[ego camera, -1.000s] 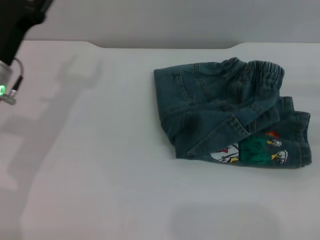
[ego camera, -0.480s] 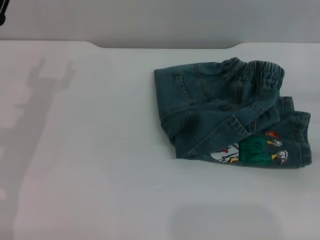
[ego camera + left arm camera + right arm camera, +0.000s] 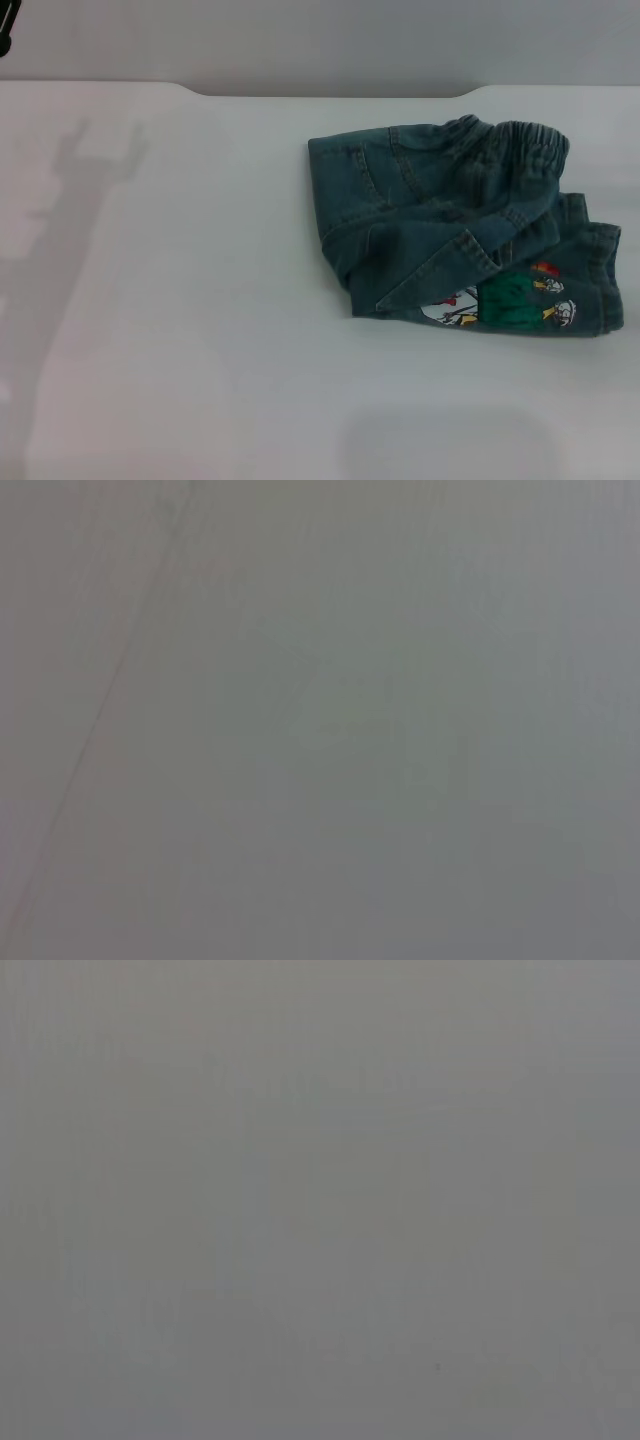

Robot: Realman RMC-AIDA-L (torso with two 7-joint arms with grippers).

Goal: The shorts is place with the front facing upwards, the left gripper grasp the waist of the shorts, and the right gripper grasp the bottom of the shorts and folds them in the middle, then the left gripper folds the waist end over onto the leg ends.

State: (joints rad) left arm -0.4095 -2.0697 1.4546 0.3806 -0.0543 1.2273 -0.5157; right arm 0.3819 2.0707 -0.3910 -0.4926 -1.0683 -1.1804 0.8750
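Big white table (image 3: 200,330), smooth and bare over most of top. Pale grey wall (image 3: 330,40) behind far edge. Soft grey shadow (image 3: 60,230) on table's left part. Light bright and even.

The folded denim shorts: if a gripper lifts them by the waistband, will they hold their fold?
Probably not: the shorts lie in soft creased layers, so they would likely droop open. The gathered waistband looks thick enough to pinch. Pushed, the loose hem flap may bunch.
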